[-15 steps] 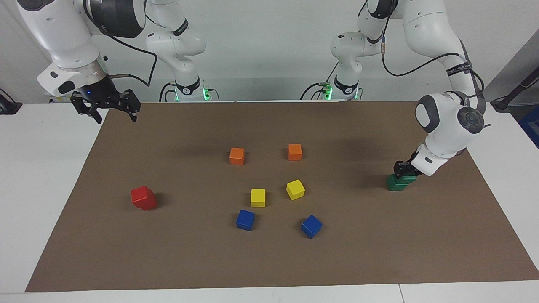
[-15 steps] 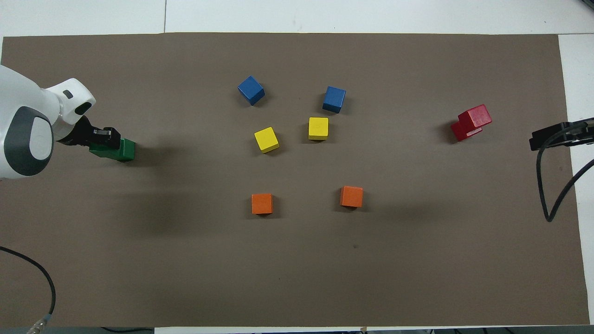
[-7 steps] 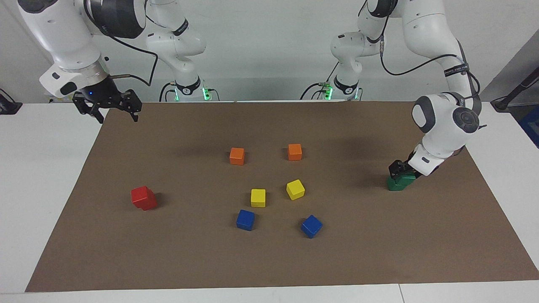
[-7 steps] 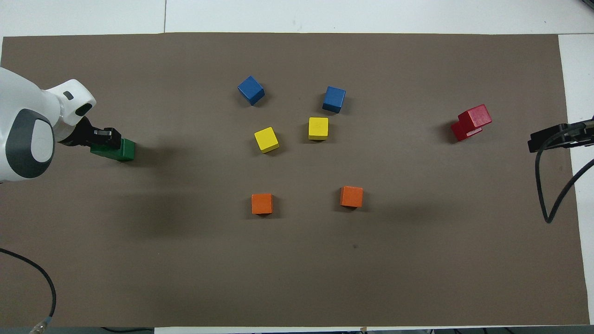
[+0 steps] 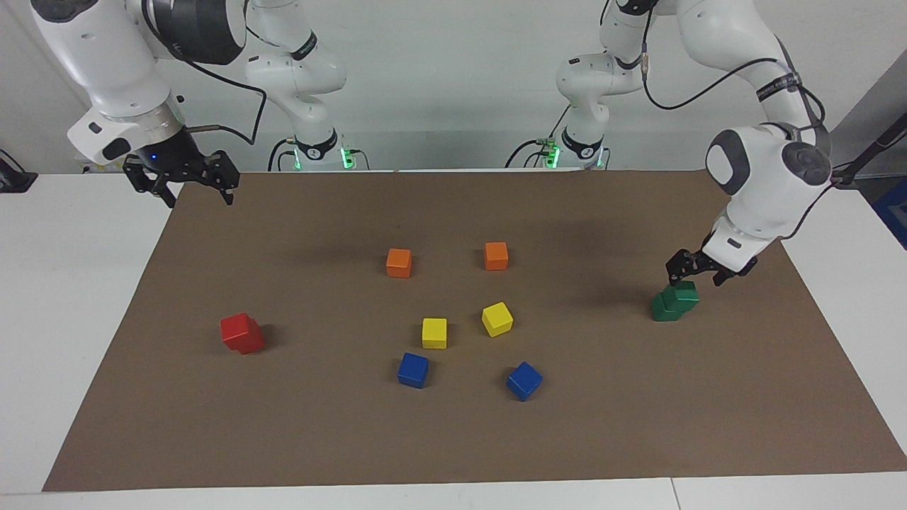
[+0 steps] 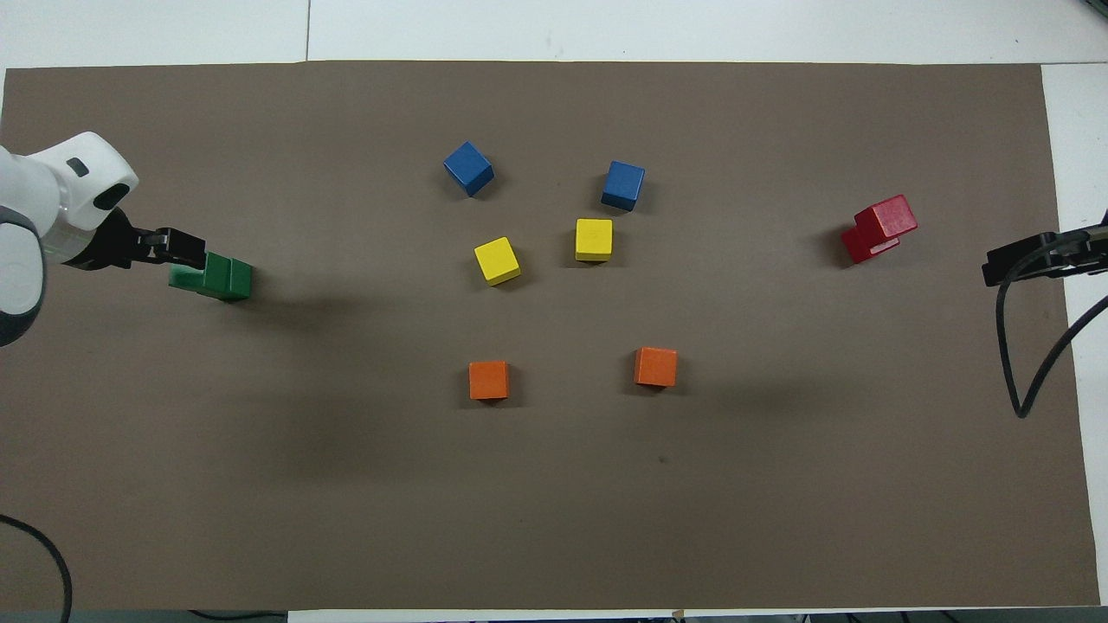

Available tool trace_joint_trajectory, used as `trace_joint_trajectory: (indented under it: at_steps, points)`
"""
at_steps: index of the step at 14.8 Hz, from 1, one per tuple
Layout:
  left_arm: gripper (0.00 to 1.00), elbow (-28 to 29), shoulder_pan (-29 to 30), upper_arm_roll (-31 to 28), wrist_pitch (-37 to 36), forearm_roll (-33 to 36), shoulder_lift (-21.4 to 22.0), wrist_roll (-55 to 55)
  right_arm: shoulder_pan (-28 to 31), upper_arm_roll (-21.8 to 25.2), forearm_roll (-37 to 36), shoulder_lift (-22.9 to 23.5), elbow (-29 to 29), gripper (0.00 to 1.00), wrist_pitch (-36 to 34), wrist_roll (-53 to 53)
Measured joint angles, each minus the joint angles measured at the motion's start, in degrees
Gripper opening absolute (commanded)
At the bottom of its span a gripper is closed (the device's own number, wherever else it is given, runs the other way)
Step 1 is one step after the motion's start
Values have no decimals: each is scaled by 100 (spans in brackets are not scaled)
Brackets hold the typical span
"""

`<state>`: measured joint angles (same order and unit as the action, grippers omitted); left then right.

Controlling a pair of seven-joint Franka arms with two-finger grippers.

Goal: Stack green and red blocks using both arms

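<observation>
Two green blocks stand stacked, the upper one (image 5: pixel 684 295) (image 6: pixel 227 275) on the lower one (image 5: pixel 665 309), toward the left arm's end of the mat. My left gripper (image 5: pixel 696 275) (image 6: pixel 192 253) hovers just above the stack, open and holding nothing. Two red blocks (image 5: pixel 241 333) (image 6: pixel 879 227) are stacked, slightly offset, toward the right arm's end. My right gripper (image 5: pixel 197 195) (image 6: pixel 1030 259) hangs open and empty over the mat's edge at its own end, waiting.
In the middle of the brown mat (image 5: pixel 453 439) lie two orange cubes (image 5: pixel 399 262) (image 5: pixel 496 256), two yellow cubes (image 5: pixel 434 333) (image 5: pixel 497 319) and two blue cubes (image 5: pixel 413 370) (image 5: pixel 524 380). A black cable (image 6: pixel 1030 363) hangs from the right arm.
My left gripper has let go of the upper green block and risen clear of it; the block stays on the stack. The right arm has barely moved.
</observation>
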<state>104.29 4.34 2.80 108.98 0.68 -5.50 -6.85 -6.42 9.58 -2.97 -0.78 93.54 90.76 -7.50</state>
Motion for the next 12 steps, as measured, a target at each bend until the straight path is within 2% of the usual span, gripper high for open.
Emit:
trace_joint_trajectory:
  at_steps: [2, 4, 6, 12]
  points:
    - [100, -39, -4, 9, -478, -2, 441, 0, 0, 0, 1, 0, 0, 100, 0, 0]
    - [100, -180, -27, 27, -904, -5, 686, 1, 0, 0, 17, 0, 0, 100, 0, 0]
    - [100, -358, -84, 30, -1146, -5, 717, 64, 0, 0, 105, 0, 0, 100, 0, 0]
    - [100, -569, -122, -28, -1234, -9, 612, 124, 0, 0, 159, -1, 0, 100, 0, 0]
